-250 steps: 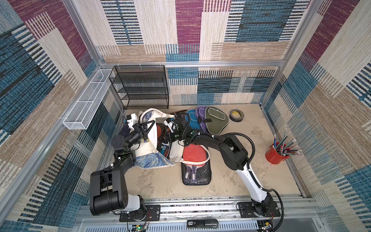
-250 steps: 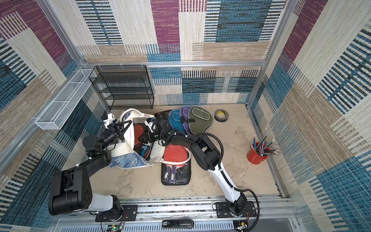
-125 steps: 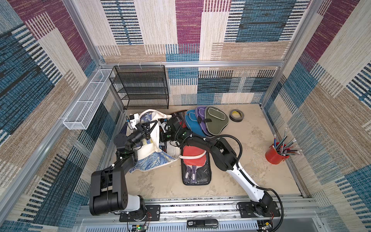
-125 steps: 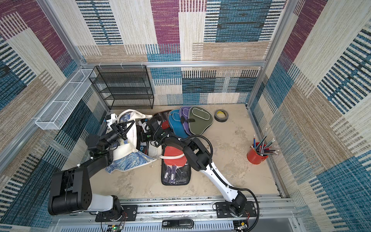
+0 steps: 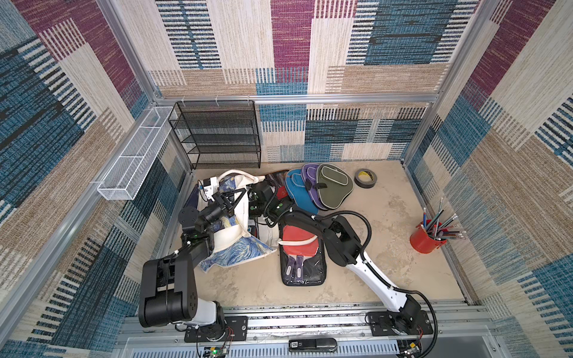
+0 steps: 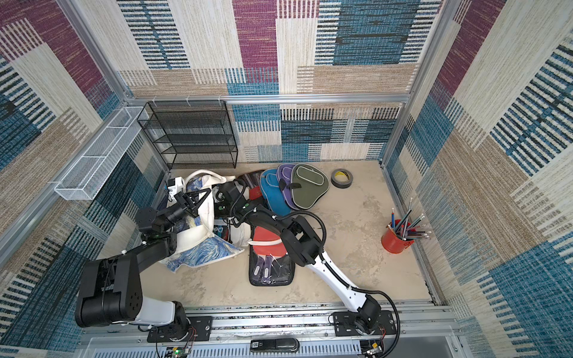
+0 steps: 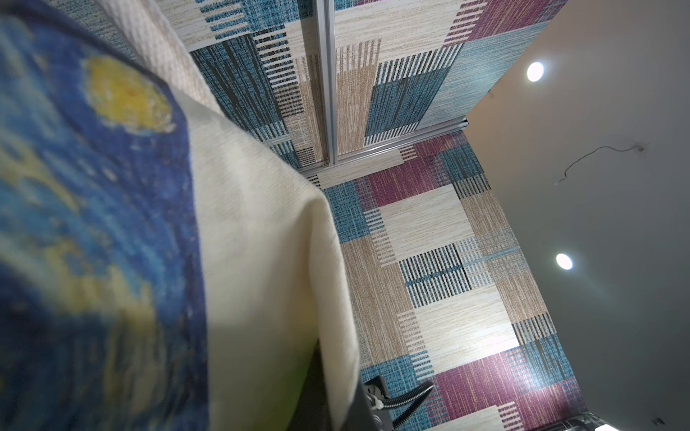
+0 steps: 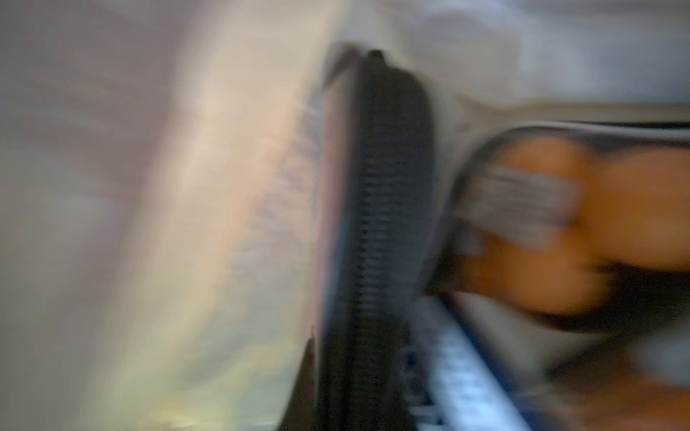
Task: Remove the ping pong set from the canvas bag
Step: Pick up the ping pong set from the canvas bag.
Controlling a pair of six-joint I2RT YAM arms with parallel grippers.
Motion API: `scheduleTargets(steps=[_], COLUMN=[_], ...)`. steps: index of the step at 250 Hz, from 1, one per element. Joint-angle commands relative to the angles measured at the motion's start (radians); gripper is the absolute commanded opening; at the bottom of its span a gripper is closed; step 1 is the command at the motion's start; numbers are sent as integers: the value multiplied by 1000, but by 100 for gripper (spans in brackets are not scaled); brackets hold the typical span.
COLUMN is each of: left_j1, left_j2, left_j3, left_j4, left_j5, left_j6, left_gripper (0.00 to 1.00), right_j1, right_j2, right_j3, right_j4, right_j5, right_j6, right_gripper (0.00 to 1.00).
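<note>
Contents of the canvas bag (image 5: 229, 245) are only partly visible. The bag lies on its side at the left of the worktop (image 5: 387, 248), mouth facing the centre. The left end effector (image 5: 229, 201) is pressed together, by appearance on the bag's upper rim, and holds the mouth raised. The right end effector (image 5: 256, 206) reaches into that mouth. Its tips are hidden in both top views; they are closed, but on what, if anything, cannot be told. The right wrist view, badly blurred, shows a black zip edge (image 8: 373, 224) close to the camera with orange round shapes beside it. This is judged to be the ping pong set (image 8: 522, 224), inside the bag. A blue-lettered pack (image 6: 220, 231) shows in the mouth just beside the right end effector, on the robot's side. The set's long axis cannot be fixed. A clear pouch (image 5: 302, 263) of red paddles lies outside, just beside the bag, a white handle (image 5: 297, 243) across it. The right arm is the nearer, and withdrawal would run toward the open centre.
</note>
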Motion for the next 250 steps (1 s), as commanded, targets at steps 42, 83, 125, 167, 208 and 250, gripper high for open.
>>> scheduleTargets(steps=[42,83,125,167,208,250], left_j1=[5,29,65,111,173,222], left_j2=[-19,-12,-18,-26,-13,4], left_j3=[0,4,16,33,9,-29], left_j4=[85,86,86,86,85,60], left_j5=[19,14,26,53,75,77], left_j6=[18,27,21,12,17,57], left_gripper=[0,0,0,0,0,0], right_j1=[-14,-44,-73,-87,-89,-91], right_j2=[-210,-355,-470,-541,-566,-556], right_j3=[-261,-400,-546,-640,-627,-537], right_j4=[-19,-20,-8,5,-15,-64], right_j5=[129,185,225,248,248,253], right_j6=[-260,-310,-338,-351,-357,-371], right_gripper=[0,0,0,0,0,0])
